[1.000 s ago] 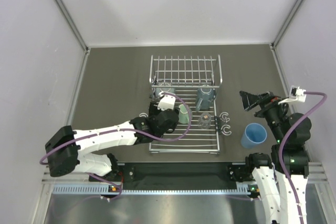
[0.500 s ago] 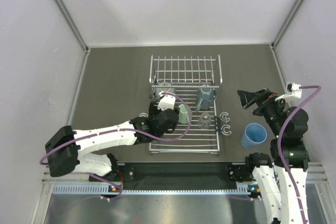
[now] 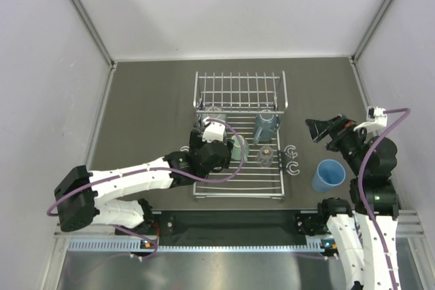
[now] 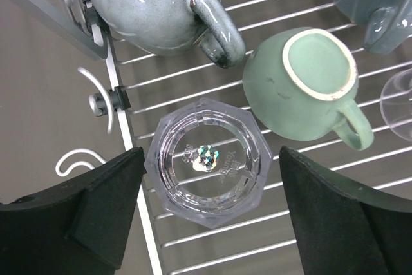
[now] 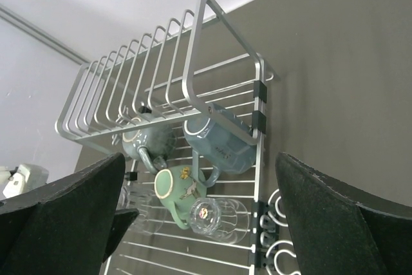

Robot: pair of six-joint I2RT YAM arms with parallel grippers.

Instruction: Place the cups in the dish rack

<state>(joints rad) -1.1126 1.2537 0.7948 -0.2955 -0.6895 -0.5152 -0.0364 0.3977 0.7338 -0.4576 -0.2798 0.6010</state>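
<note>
**A:** Where is the left gripper point(image 4: 211, 181)?

**B:** Over the left side of the silver-white wire dish rack point(image 3: 239, 183); its black fingers point(image 4: 96, 210) stand apart, one on each side of a clear faceted glass tumbler point(image 4: 205, 161) that sits on the bars; the left finger comes close to the glass, the right one leaves a gap; nothing is clamped.

**A:** What lies round that tumbler?

**B:** A round grey-blue glazed mug point(image 4: 145, 1) just beyond it, its handle turned toward the tumbler; a mint-green ceramic mug point(image 4: 302, 85) just beside it on the right, a cream-rimmed round end facing up; an angular grey-blue mug point(image 4: 376, 1) at the far corner; a second clear tumbler point(image 3: 266, 155) further right on the same bars; all of them sit on the flat grid, below the upright grid panel point(image 5: 148, 69).

**A:** And the right gripper point(image 5: 201, 178)?

**B:** In the air to the right of the rack, well apart from it; its fingers are spread wide with nothing between them.

**A:** Is any cup outside the rack?

**B:** Yes; a large light-blue tumbler point(image 3: 328, 175) stands mouth up on the dark grey table point(image 3: 149, 113), right of the rack and near the right arm; two small white C-shaped clips point(image 3: 291, 149) lie between it and the rack's edge.
</note>
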